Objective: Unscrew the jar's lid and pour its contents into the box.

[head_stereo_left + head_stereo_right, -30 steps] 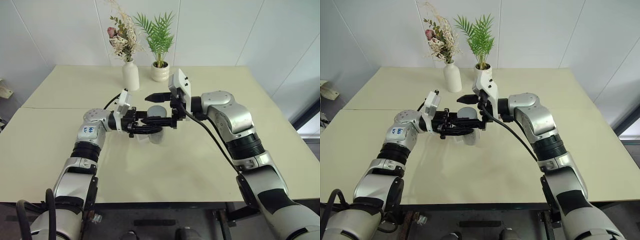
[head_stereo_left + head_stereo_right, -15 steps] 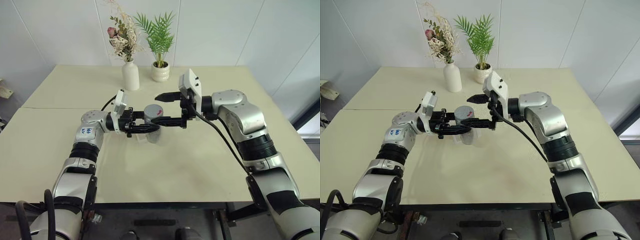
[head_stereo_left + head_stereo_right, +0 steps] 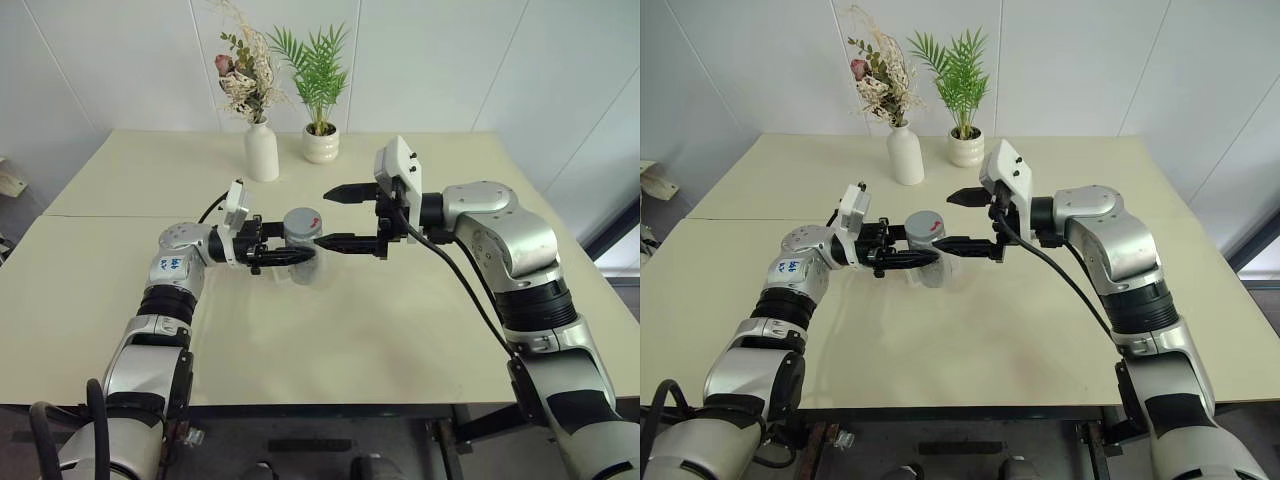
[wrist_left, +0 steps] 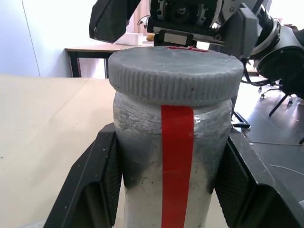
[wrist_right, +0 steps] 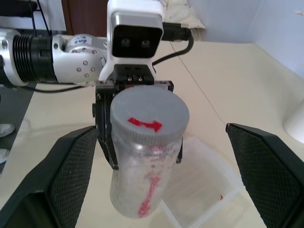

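The right claw (image 3: 334,216) has backed away from the jar (image 3: 302,245). A second ago its two black fingers bracketed the lid (image 3: 302,222); now they stand spread wide and empty, tips just short of it, one higher than the other and both pointing at it. The lid has not come away with them: it sits flat on the jar's mouth, its ribbed edge all round and a red arrow on top.

The left claw (image 4: 164,178) has shifted slightly left with the jar. It pinches the jar's body from both sides below the lid, red stripe facing its wrist, holding the jar clear of the tabletop (image 3: 400,330). The box (image 5: 202,190), a shallow clear tray, lies on the tabletop just beneath and beyond the held jar.

To my eye this looks like a let-go between twists rather than a finished unscrewing. The lid likely needs another grip and turn before any pouring; the contents I cannot make out through the cloudy wall.
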